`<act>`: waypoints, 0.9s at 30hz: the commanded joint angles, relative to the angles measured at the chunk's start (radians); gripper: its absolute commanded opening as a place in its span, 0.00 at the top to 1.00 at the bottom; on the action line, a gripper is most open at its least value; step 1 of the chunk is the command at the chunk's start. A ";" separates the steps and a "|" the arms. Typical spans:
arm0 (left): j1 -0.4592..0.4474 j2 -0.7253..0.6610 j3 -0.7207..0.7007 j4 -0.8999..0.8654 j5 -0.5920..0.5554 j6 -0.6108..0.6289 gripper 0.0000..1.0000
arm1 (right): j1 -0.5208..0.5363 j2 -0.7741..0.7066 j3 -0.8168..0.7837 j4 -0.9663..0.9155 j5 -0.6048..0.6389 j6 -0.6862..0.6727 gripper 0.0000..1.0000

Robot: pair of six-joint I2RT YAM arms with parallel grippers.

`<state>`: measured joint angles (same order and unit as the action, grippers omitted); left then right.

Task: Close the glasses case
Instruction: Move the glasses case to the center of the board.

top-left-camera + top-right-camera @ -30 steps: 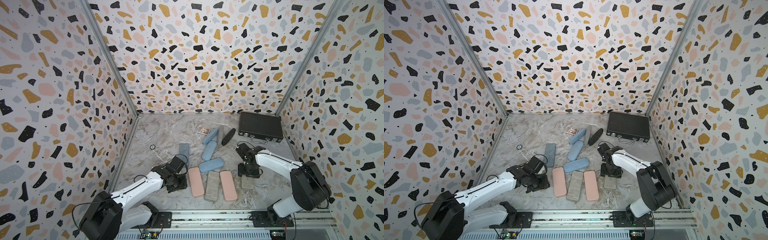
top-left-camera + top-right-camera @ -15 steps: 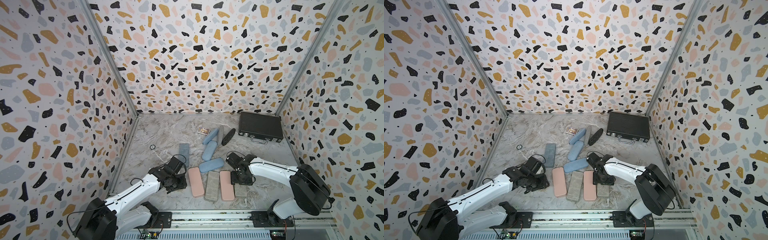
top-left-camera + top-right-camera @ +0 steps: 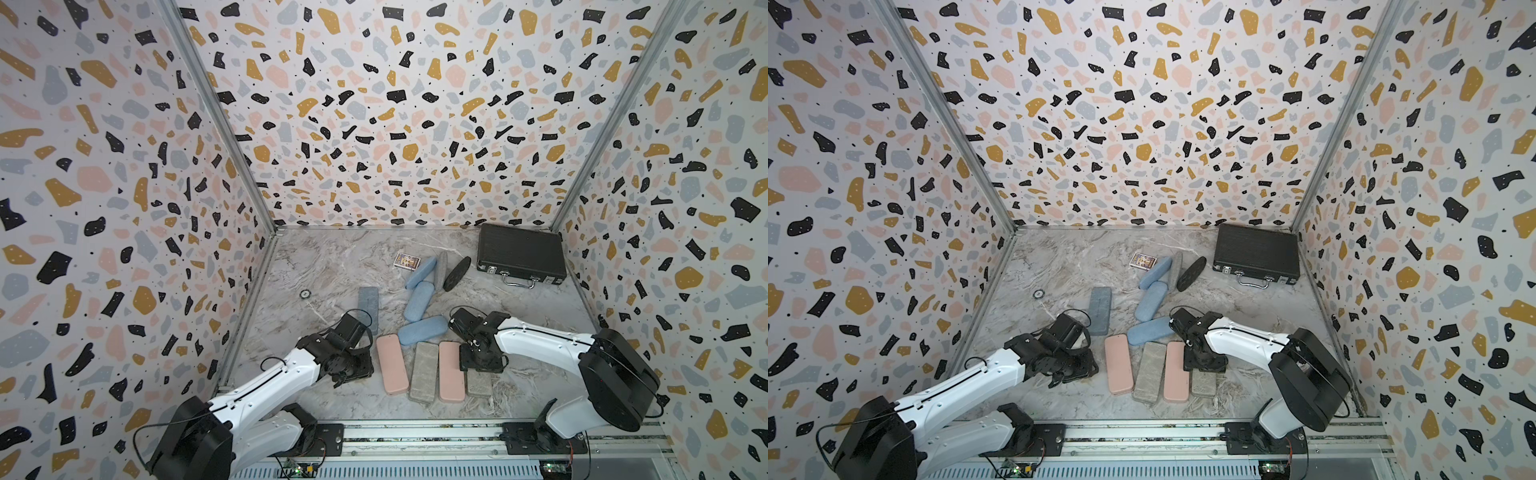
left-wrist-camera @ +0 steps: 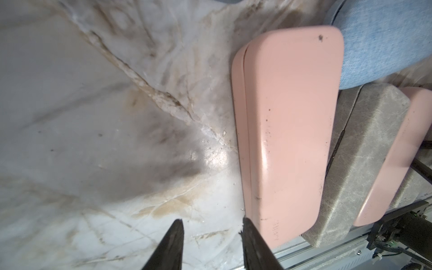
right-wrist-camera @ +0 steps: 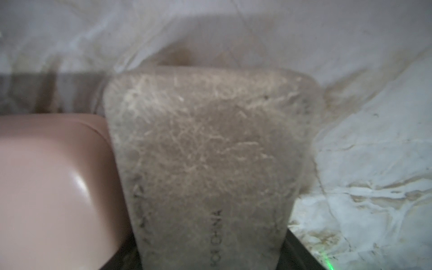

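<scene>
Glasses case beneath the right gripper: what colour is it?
The glasses case is mottled grey, scuffed like worn stone; the right wrist view shows it best.

One word can be read: "CHINA" (image 5: 216, 224), in dark capitals on the grey glasses case (image 5: 210, 152) that lies between the fingers of the right hand (image 3: 481, 368). It runs lengthwise along the case, at the end nearest that hand. The letters before it are too blurred to read, and so is a second line along one long edge. Just beside the left hand (image 4: 210, 226), the pink glasses case (image 4: 287, 140) bears faint embossed marks, illegible. Well beyond both hands, a small card box (image 3: 407, 261) carries print too small to read.
</scene>
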<state>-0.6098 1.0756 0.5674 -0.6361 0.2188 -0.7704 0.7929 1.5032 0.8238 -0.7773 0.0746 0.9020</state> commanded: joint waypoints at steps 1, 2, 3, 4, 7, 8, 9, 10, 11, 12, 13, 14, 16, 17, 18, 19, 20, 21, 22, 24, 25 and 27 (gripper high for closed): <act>-0.002 0.000 -0.014 -0.005 -0.013 0.000 0.58 | 0.014 -0.034 -0.010 -0.053 0.007 0.024 0.32; -0.002 0.001 -0.013 -0.005 -0.013 0.000 0.58 | 0.016 -0.039 -0.013 -0.055 0.007 0.027 0.34; -0.002 0.001 -0.012 -0.006 -0.013 0.000 0.58 | 0.018 -0.046 -0.018 -0.054 0.006 0.031 0.36; -0.002 0.002 -0.012 -0.005 -0.013 -0.001 0.58 | 0.021 -0.052 -0.023 -0.052 0.002 0.034 0.39; -0.002 0.001 -0.012 -0.001 -0.012 -0.001 0.57 | 0.029 -0.065 -0.036 -0.058 0.003 0.043 0.38; -0.002 0.002 -0.012 -0.002 -0.011 -0.001 0.57 | 0.029 -0.067 -0.038 -0.061 0.004 0.042 0.36; -0.002 0.003 -0.012 -0.001 -0.010 -0.001 0.57 | 0.029 -0.066 -0.037 -0.064 0.005 0.041 0.34; -0.002 0.004 -0.011 -0.001 -0.010 -0.001 0.57 | 0.029 -0.066 -0.036 -0.070 0.008 0.042 0.31; -0.003 0.005 -0.011 0.000 -0.010 0.000 0.58 | 0.030 -0.067 -0.033 -0.073 0.008 0.040 0.27; -0.002 0.004 -0.010 0.000 -0.010 0.001 0.57 | 0.031 -0.070 -0.029 -0.080 0.014 0.040 0.22; -0.002 0.004 -0.010 -0.001 -0.010 0.001 0.57 | 0.030 -0.075 -0.022 -0.090 0.024 0.039 0.20; -0.002 0.003 -0.008 -0.003 -0.011 0.002 0.57 | 0.031 -0.083 -0.013 -0.103 0.034 0.036 0.18; -0.002 0.000 -0.004 -0.011 -0.016 0.003 0.58 | 0.031 -0.105 0.016 -0.133 0.052 0.027 0.15; -0.002 -0.003 -0.001 -0.014 -0.018 0.001 0.58 | 0.030 -0.116 0.033 -0.147 0.056 0.018 0.13; -0.002 -0.006 0.005 -0.024 -0.023 0.002 0.57 | 0.031 -0.128 0.057 -0.167 0.062 0.010 0.12; -0.002 -0.012 0.013 -0.033 -0.030 0.002 0.57 | 0.030 -0.136 0.082 -0.187 0.066 -0.001 0.12; -0.002 -0.023 0.026 -0.055 -0.046 0.001 0.57 | 0.031 -0.143 0.117 -0.216 0.069 -0.014 0.12; -0.001 -0.039 0.046 -0.088 -0.070 -0.001 0.57 | 0.031 -0.148 0.153 -0.241 0.071 -0.030 0.11; -0.001 -0.058 0.066 -0.120 -0.092 -0.002 0.57 | 0.032 -0.151 0.187 -0.256 0.067 -0.051 0.11; 0.010 -0.116 0.121 -0.201 -0.163 -0.005 0.51 | 0.034 -0.147 0.269 -0.264 0.037 -0.121 0.12; 0.021 -0.140 0.147 -0.228 -0.190 -0.002 0.43 | 0.035 -0.140 0.304 -0.258 0.024 -0.156 0.12; 0.067 -0.161 0.205 -0.263 -0.212 0.033 0.25 | 0.035 -0.106 0.383 -0.263 0.038 -0.209 0.11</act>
<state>-0.5854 0.9524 0.6842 -0.8104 0.0994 -0.7734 0.8215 1.3830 1.1175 -0.9802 0.1017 0.8024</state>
